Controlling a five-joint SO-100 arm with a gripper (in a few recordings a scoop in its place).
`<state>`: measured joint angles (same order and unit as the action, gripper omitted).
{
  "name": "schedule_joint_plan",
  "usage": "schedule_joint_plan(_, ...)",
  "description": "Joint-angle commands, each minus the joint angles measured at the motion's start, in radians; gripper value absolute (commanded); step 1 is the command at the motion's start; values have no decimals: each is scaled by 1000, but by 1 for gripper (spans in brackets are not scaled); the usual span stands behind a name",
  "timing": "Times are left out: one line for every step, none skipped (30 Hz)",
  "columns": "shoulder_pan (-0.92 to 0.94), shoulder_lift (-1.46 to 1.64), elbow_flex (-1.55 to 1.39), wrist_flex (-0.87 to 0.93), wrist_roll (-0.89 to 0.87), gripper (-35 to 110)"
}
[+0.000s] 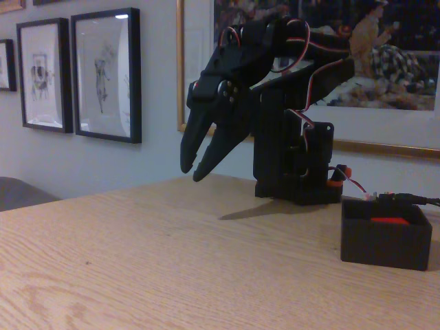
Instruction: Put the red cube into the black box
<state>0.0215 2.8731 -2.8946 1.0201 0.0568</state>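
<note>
The black box point(385, 244) stands on the wooden table at the right in the fixed view. Inside it lies the red cube point(389, 221); just a strip of its top shows over the near wall. My gripper point(193, 172) hangs above the table, well to the left of the box, and points down and left. Its two black fingers stand a little apart at the tips, so it is open with nothing between them.
The arm's black base block point(295, 161) stands behind the box, with orange-red parts point(339, 175) and wires point(405, 198) trailing right. The wooden table point(151, 261) stretches left and forward. Framed pictures point(103, 75) hang on the wall behind.
</note>
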Motion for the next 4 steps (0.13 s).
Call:
schedule_joint_plan(17, 48, -6, 20, 9, 5)
schedule_joint_plan(17, 48, -6, 20, 9, 4)
schedule_joint_plan(21, 43, -5, 20, 11, 4)
schedule_joint_plan(25, 35, -2, 17, 12, 4)
